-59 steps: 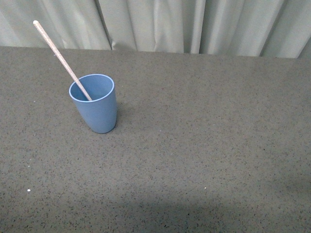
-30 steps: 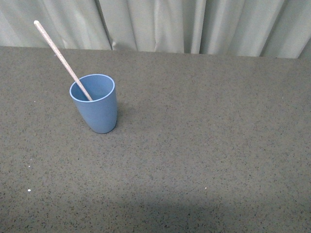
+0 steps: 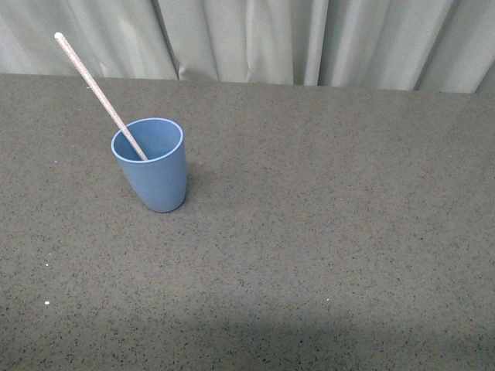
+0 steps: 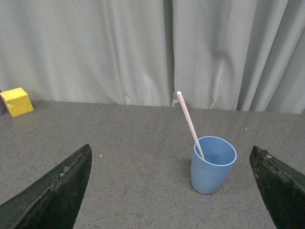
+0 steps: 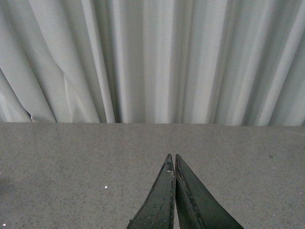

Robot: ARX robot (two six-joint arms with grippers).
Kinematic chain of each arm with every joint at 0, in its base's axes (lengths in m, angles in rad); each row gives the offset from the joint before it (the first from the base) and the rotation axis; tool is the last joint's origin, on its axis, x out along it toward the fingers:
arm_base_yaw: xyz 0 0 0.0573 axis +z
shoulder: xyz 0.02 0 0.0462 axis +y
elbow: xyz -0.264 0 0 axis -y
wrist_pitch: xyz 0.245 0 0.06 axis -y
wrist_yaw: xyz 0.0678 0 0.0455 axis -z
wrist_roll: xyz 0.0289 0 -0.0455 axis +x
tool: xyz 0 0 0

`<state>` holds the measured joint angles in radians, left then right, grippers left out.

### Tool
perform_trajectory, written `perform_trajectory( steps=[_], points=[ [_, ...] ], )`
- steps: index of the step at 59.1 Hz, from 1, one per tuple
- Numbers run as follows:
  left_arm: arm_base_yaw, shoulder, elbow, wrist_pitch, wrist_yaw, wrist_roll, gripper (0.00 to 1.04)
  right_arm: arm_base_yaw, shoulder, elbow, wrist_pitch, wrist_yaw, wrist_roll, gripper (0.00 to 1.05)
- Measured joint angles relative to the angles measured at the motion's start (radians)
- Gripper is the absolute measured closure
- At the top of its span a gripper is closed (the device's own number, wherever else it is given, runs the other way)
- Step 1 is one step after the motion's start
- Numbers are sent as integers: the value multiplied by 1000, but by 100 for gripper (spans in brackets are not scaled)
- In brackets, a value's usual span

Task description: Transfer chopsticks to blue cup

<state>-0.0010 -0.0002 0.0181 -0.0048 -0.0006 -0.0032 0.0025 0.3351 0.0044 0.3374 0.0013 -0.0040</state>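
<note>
The blue cup (image 3: 151,167) stands upright on the dark speckled table at the left. A single pale chopstick (image 3: 94,88) rests inside it, leaning up and to the left over the rim. Neither arm shows in the front view. In the left wrist view the cup (image 4: 212,166) with the chopstick (image 4: 188,122) stands ahead of my open left gripper (image 4: 172,188), between its spread fingers and clear of them. My right gripper (image 5: 172,160) is shut and empty above bare table.
A grey curtain (image 3: 309,39) hangs along the table's far edge. A yellow block (image 4: 17,101) sits at the back of the table in the left wrist view, well away from the cup.
</note>
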Motion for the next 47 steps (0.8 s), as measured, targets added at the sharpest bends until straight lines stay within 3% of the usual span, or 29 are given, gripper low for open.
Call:
perform_trajectory(
  steps=[33, 40, 47],
  points=[
    [0, 0, 0, 0, 0, 0, 7, 0, -164, 0, -163, 0, 0, 104],
    [0, 0, 0, 0, 0, 0, 7, 0, -301, 1, -328, -3, 0, 104],
    [0, 0, 0, 0, 0, 0, 7, 0, -330, 1, -335, -3, 0, 104]
  ],
)
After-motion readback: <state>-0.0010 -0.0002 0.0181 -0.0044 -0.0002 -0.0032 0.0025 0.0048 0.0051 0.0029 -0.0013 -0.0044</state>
